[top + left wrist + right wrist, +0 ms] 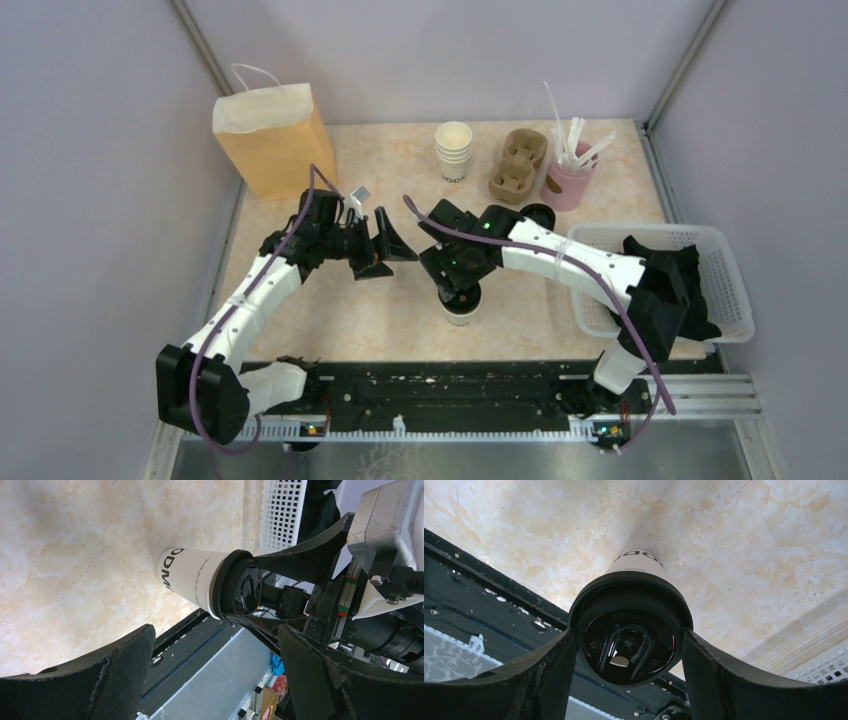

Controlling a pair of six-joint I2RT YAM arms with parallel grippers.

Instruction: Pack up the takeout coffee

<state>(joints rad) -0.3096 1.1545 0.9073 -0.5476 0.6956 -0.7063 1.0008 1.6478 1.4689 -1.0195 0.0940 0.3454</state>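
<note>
The takeout coffee (461, 308) is in the lower middle of the top view, a little under the centre. As far as I can see, its base is on the beige table (350, 310), close to the black rail at the near edge. The right gripper (459, 288) is over it, and in the right wrist view its two black fingers (549, 670) press on both sides of the black lid, so it is holding the cup by the lid. The left gripper (386, 250) is to the upper left of the cup, apart from it, with its jaws spread wide and nothing between them. In the left wrist view the cup appears between and beyond these jaws. At the top of the top view there are a brown paper bag (272, 140), a stack of white cups (453, 150), a cardboard carrier (518, 165) and a pink holder with white sticks (568, 180). At the right side there is a white basket (725, 275) with something black inside.
</note>
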